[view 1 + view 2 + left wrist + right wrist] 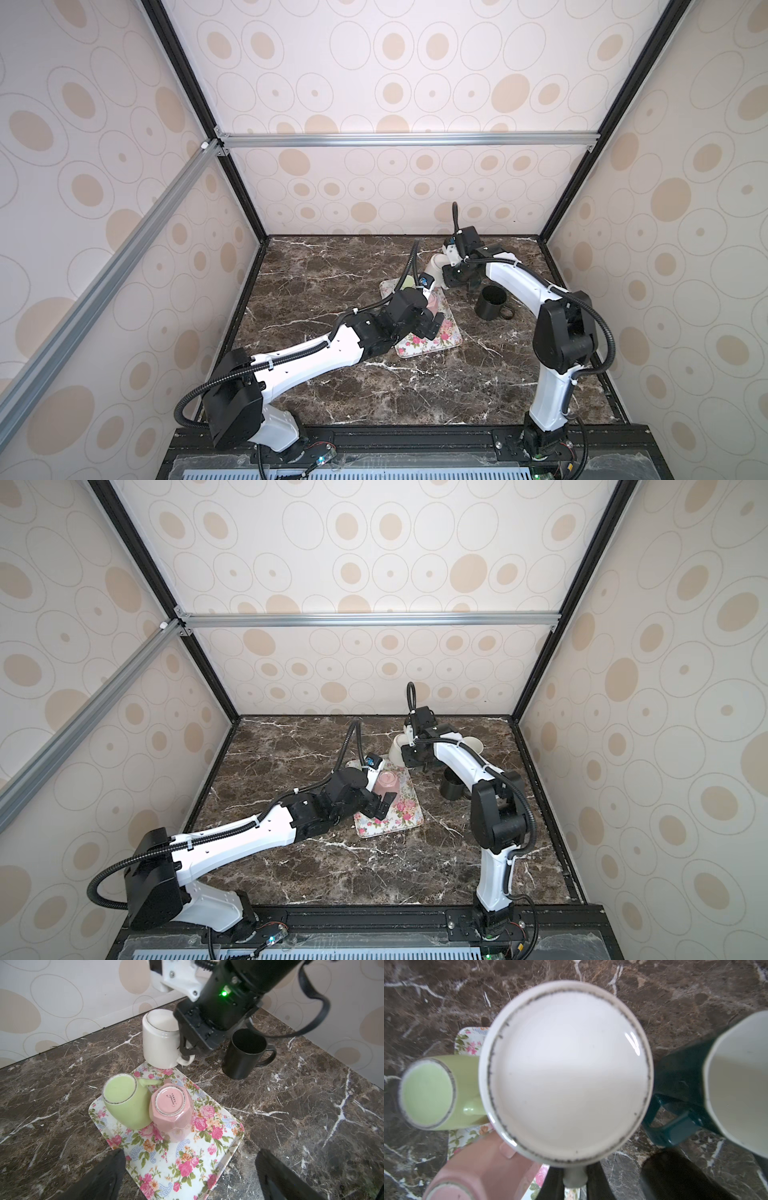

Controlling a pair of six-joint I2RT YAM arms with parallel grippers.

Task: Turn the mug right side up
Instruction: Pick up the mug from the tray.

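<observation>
Beside tray, white mug base-up, axis vertical

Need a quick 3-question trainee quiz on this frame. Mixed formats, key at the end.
1. Which mug's handle is the right gripper shut on? A) black B) white C) green
2. True or false: the left gripper is open and holds nothing.
3. Fill in: the pink mug and the green mug sit base-up on the ___.

Key: 1 B, the white mug; 2 true; 3 floral tray.
</observation>
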